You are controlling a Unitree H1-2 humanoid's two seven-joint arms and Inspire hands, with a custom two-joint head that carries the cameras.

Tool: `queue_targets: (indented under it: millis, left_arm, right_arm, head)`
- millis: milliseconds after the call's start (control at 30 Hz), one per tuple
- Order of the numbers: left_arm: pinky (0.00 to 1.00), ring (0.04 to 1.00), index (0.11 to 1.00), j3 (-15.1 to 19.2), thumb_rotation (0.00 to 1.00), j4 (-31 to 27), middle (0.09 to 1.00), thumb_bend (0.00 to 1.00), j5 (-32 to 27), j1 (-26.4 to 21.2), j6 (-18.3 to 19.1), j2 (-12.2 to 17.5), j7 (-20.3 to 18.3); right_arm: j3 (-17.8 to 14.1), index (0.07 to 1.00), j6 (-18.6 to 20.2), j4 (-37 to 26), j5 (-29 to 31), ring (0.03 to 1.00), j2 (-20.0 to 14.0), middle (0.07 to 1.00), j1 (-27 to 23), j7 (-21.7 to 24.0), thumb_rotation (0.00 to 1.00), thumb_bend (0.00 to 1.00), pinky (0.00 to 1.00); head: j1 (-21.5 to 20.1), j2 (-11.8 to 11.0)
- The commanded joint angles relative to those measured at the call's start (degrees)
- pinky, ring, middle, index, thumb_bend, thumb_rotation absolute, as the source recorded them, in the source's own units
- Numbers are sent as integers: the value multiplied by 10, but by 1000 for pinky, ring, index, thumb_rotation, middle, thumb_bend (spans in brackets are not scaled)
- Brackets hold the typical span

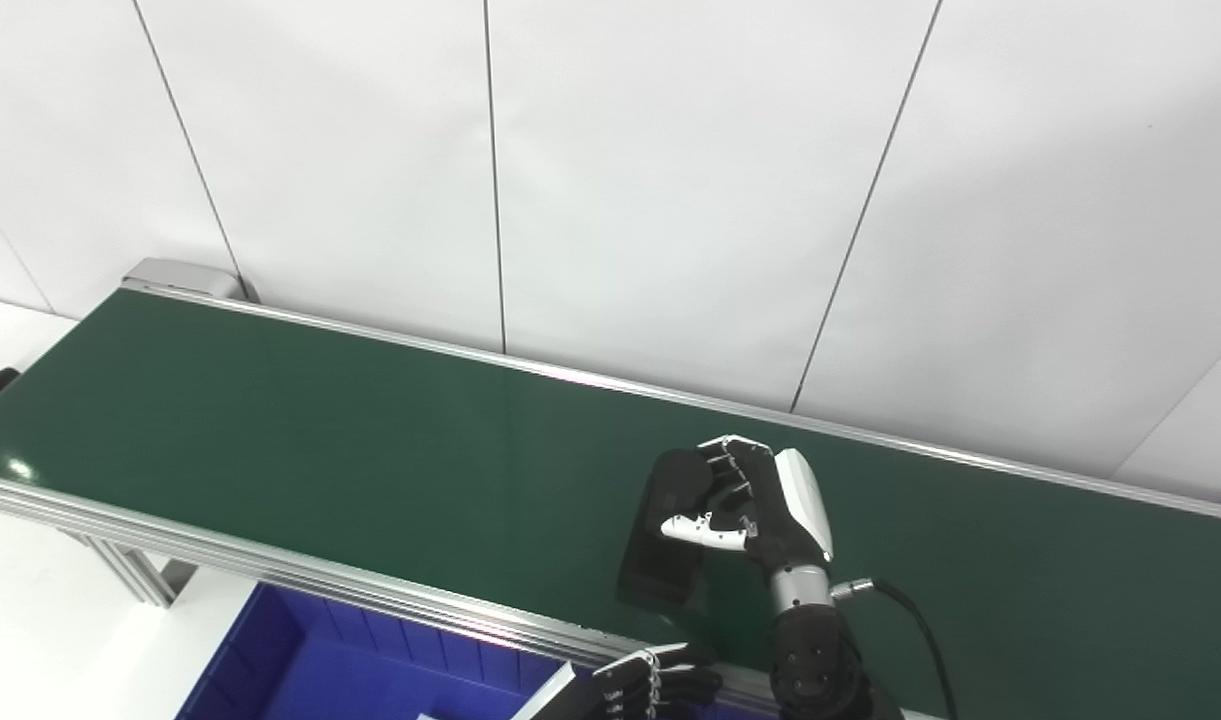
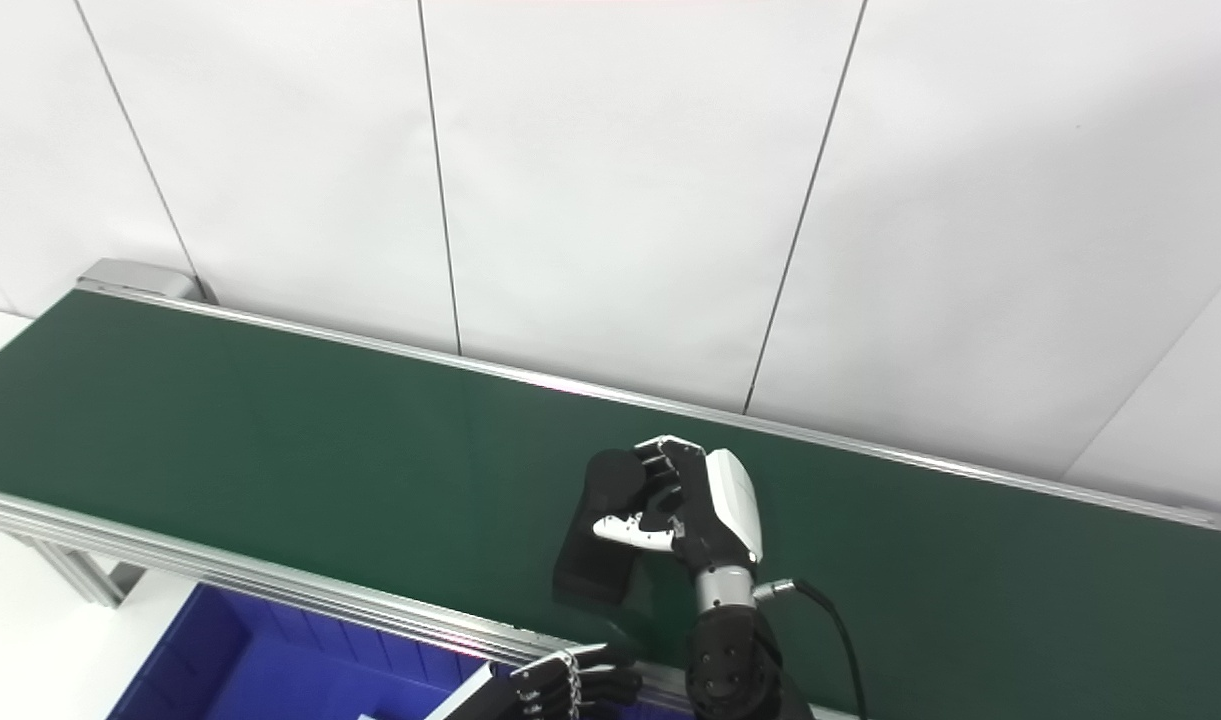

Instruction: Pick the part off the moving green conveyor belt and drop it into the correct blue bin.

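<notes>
The right hand [image 1: 760,505] had its fingers wrapped around the black part [image 1: 665,545] on the green conveyor belt [image 1: 320,440] (grasp step), so lifting toward the blue bin [image 1: 300,660] seemingly came next.

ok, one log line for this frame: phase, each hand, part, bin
phase: grasp on belt | right hand: shut on black part | left hand: low by blue bin, state unclear | green conveyor belt

The conveyor belt [image 1: 270,420] is smooth dark green with a faint sheen, framed by brushed silver metal rails [image 1: 270,560]. The part [image 1: 665,540] looks matt black. The right robot hand [image 1: 760,510] is glossy white and black plastic. The blue bin [image 1: 300,660] looks like smooth plastic.
</notes>
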Motion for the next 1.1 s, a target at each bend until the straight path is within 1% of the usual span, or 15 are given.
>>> queue_targets:
  millis: [0, 100, 433, 667, 733, 900, 1000, 1067]
  left_arm:
    - [786, 815, 843, -2, 489, -22, 821, 978, 1, 0, -4, -2, 1]
    - [786, 815, 843, -2, 493, -24, 820, 976, -1, 0, -3, -1, 0]
    - [784, 812, 839, 0, 501, -27, 815, 970, -3, 0, 0, 0, 0]
    - [786, 812, 839, 2, 497, -26, 814, 969, -5, -1, 2, 1, -1]
    - [787, 813, 840, 3, 496, -26, 814, 973, -6, -1, 4, 1, -1]
    - [795, 818, 842, 6, 499, -22, 816, 978, -10, -5, 3, 5, -3]
    - [791, 815, 840, 8, 495, -20, 814, 977, -13, -6, 1, 8, -3]
    - [789, 812, 837, 10, 492, -21, 812, 978, -15, -5, 3, 10, -4]
  right_arm:
    - [-3, 494, -34, -26, 4, 423, 10, 530, -10, -19, 0, 515, 387]
    - [-3, 487, -28, -35, -1, 425, 10, 536, -7, -21, 0, 515, 390]
    - [-2, 501, -36, -45, 1, 415, 11, 524, -2, -32, 0, 516, 372]
    - [-11, 514, -37, -64, 16, 408, 11, 509, 7, -27, 0, 516, 369]
    - [-14, 516, -29, -85, 21, 407, 8, 509, 14, -19, 0, 516, 365]
    - [-27, 511, -12, -169, 39, 420, -1, 502, 41, 2, 0, 517, 378]
    - [-34, 506, -8, -207, 47, 420, -5, 508, 52, 13, 0, 517, 367]
    - [-39, 510, 0, -250, 51, 414, -11, 508, 62, 25, 0, 516, 348]
  head:
    - [-1, 0]
    - [-1, 2]
    - [-3, 4]
    - [-7, 3]
    - [-10, 3]
    - [-19, 4]
    - [-27, 5]
    - [-35, 6]
